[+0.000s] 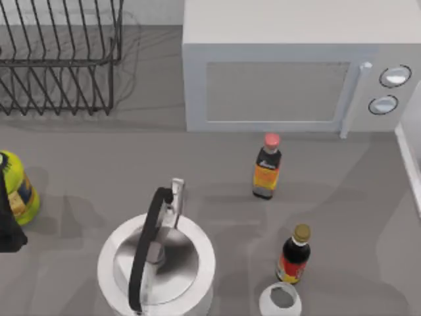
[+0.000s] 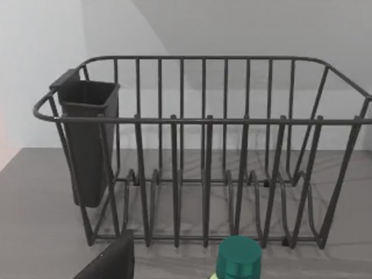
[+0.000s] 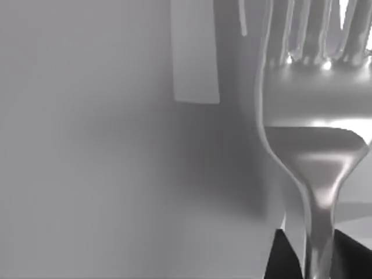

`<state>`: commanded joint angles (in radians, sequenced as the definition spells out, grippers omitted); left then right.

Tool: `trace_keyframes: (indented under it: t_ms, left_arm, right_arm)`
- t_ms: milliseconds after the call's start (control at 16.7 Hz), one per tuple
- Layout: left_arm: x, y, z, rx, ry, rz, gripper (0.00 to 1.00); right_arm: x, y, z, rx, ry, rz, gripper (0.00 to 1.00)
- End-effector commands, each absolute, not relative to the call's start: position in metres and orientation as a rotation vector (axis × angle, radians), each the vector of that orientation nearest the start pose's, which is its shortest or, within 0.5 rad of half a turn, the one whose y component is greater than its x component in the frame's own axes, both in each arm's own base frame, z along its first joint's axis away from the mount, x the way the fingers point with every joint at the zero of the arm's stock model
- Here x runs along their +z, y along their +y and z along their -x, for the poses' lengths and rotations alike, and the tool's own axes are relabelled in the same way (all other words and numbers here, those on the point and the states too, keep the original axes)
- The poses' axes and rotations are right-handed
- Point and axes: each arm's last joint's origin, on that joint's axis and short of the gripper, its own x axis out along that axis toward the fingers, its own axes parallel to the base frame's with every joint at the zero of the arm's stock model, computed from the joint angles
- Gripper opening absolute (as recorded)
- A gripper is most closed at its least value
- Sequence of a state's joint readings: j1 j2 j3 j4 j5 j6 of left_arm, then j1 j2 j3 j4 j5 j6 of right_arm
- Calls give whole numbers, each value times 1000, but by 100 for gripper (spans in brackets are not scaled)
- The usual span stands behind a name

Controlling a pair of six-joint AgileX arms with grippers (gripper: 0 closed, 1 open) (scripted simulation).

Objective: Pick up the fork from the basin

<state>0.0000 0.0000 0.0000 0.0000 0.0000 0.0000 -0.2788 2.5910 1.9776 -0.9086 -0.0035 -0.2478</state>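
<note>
From above, a kettle [image 1: 156, 262] stood on the table [image 1: 342, 191] in front of the microwave [image 1: 289, 66], two sauce bottles [image 1: 266, 166] beside it. The left wrist camera faced a wire dish rack [image 2: 203, 151]. The right wrist camera showed the fork [image 3: 314, 116] close up, its neck between dark fingers [image 3: 282, 258] of the right tool, which pinched it.

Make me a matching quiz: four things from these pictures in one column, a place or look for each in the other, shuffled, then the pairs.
1. fork
2. dish rack
3. kettle
4. microwave

A. white, top view's upper right
B. dark wire, top view's upper left
C. shiny silver, handle in the right claw
D. black handle, top view's lower edge

Pairs: 1-C, 2-B, 3-D, 4-A. The left arm sits idle at the top view's left edge.
</note>
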Motion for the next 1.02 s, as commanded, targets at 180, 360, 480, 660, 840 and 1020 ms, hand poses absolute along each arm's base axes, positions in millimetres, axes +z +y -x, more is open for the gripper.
trace_keyframes:
  t_ms: [180, 360, 480, 660, 840, 1020]
  left_arm:
    - [160, -1, -106, 0, 0, 0, 100]
    - [160, -1, -106, 0, 0, 0, 100]
    - [160, -1, -106, 0, 0, 0, 100]
    - [160, -1, -106, 0, 0, 0, 100]
    - [160, -1, -106, 0, 0, 0, 100]
    - [160, -1, -106, 0, 0, 0, 100]
  right_arm:
    - [86, -131, -478, -13, 1525, -13, 0]
    - [135, -130, -475, -9, 1548, -18, 0]
    - [164, -129, -472, -11, 1540, -16, 0]
    - [185, -128, -470, -13, 1526, -13, 0]
    - [183, -127, -470, -13, 1526, -13, 0]
    - [187, -117, -465, -8, 1563, -24, 0]
